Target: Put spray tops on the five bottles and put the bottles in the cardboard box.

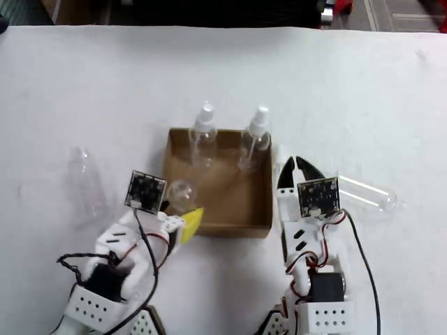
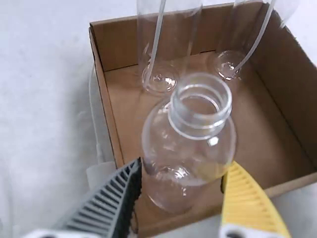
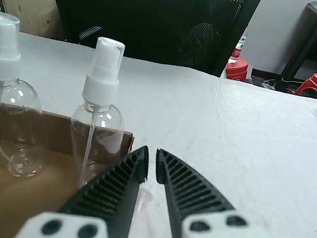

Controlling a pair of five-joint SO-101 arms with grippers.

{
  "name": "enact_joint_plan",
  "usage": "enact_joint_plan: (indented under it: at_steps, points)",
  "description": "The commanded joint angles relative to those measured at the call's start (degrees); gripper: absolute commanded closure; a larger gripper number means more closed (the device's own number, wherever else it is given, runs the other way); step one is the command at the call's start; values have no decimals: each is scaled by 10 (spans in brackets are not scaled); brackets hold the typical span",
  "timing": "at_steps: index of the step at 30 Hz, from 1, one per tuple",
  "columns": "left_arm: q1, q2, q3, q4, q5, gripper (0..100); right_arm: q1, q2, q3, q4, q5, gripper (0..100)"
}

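Grey on one side and yellow on the other, the left gripper [image 2: 184, 168] pinches an open-necked bottle [image 2: 198, 114] by its belly, one ribbed finger pressed to each flank. The clear bottle is upright, its open mouth facing the wrist camera. In the high view this bottle sits at the seven o'clock corner of the cardboard box [image 1: 220, 227], just inside the near wall; whether its base touches the box floor I cannot tell. The box lies open side up at the middle of the white table [image 1: 349, 84]. Against its far wall stand two more clear bottles, each wearing a white spray top with a dip tube running down inside. The first spray-topped bottle [image 1: 203, 136] is at eleven o'clock of the box and the second spray-topped bottle [image 1: 255, 139] at one o'clock, near each other but apart. The black right gripper [image 1: 297, 166] is just outside the box wall at three o'clock, tips pointing to twelve. Its fingers are pressed almost together, with a thin slit between them and nothing in it. Beyond it, still at about three o'clock of the box, a loose bottle [image 1: 367, 192] lies on its side on the table, just beside that arm's wrist. Well apart at nine o'clock of the box, another loose bottle [image 1: 84, 178] lies flat too.
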Motion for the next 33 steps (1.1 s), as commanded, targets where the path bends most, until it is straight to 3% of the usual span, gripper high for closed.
enact_joint_plan:
  at_steps: [1, 15, 20, 25, 31, 33]
  points:
    - [-2, -9, -60, 15, 5, 755, -3, -6, 13, -3, 6, 983]
    - [-102, -9, -278, 179, -4, 751, -4, -6, 13, -4, 6, 983]
    - [-116, -9, -303, 189, -111, 751, -4, -6, 13, -3, 6, 983]
    - [-216, -9, -357, 190, -195, 756, -3, -6, 13, -3, 6, 983]
    - [-337, -8, -403, 190, -214, 756, -3, -6, 13, -3, 6, 983]
    - [-357, -7, -424, 190, -250, 756, -3, -6, 13, -3, 6, 983]
